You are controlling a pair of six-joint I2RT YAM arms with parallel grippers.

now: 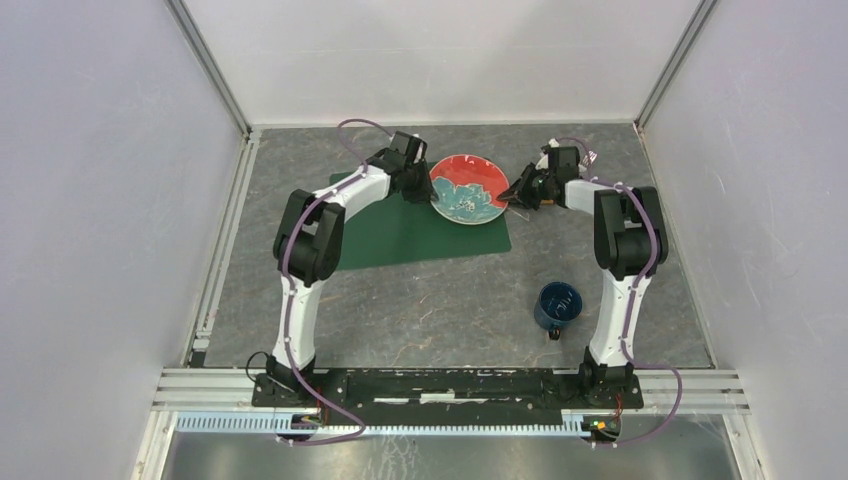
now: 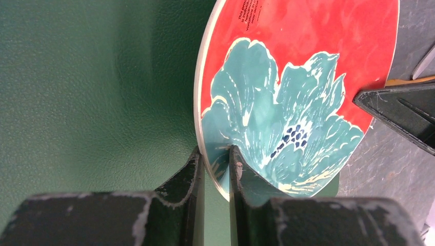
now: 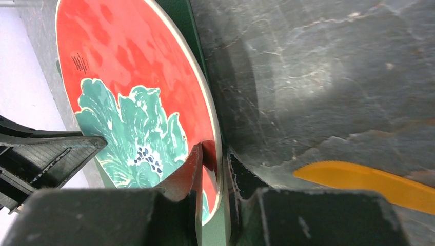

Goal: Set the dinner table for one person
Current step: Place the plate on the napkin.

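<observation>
1. The counter [image 1: 420, 300], a dark stone-look slab, fills the floor ahead of both arm bases. It looks rigid and heavy, something to lay things on, not to grip.
2. The green placemat [image 1: 400, 235] lies on its far left part and is probably soft and flexible.
3. The red plate [image 1: 468, 188] with a teal flower overhangs the mat's far right corner. It is likely stiff, glazed, slippery and breakable, so the rim is the place to hold.
4. The blue mug [image 1: 558, 305] stands well apart, near right.
5. The left tool [image 2: 216, 154] is nearly closed, pinching one rim; the right tool [image 3: 214, 151] pinches the opposite rim.
6. A yellow knife [image 3: 369, 177] lies beside the right tool.
7. The plate's small dark print [image 2: 249, 15] is too small to read.
</observation>
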